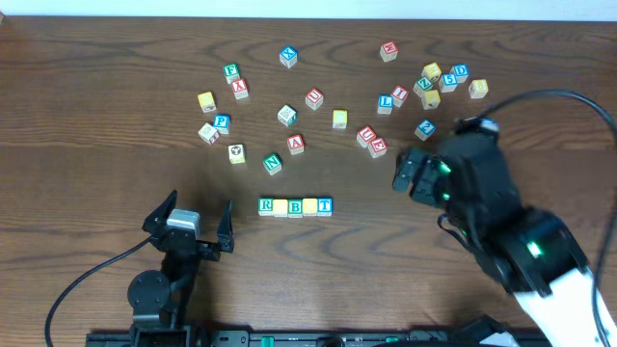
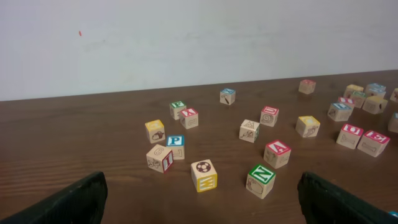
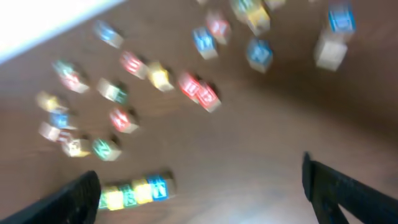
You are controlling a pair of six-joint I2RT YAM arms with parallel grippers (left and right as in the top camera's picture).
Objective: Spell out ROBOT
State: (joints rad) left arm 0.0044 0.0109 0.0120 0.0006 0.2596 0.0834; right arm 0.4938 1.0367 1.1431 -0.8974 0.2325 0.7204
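Five cubes are lined up in one row near the front middle of the bench [image 1: 116,116]: R cube [image 1: 266,205], a pale yellow cube [image 1: 281,206], B cube [image 1: 295,206], a second yellow cube [image 1: 309,206] and T cube [image 1: 325,205]. All are touching or nearly so. The word looks laid out, but the yellow faces can't be read from overhead, and the right wrist view is too smeared to help. An O facing up on each is assumed, not confirmed. A wrong face or a turned letter could go unnoticed.

The left hand [image 1: 201,204] is spread wide w/ nothing btwn its fingers, and its inner finger is parked just beside the R end of the row. A sideways swing or a careless pull-back could clip the R cube, and since the cubes are butted together the whole row would be shoved.

The right hand [image 1: 410,172] is also spread and empty, held above the bench well right of the T cube, approx. level w/ the loose red-lettered cubes [image 1: 371,141]. A low pass toward the row could drag a stray into it, or the T end could be bumped and the line skewed.

The N cube [image 1: 273,164] and A cube [image 1: 296,145] lie near the row on its far side. If nudged, one could be slid up against the word and read as part of it.
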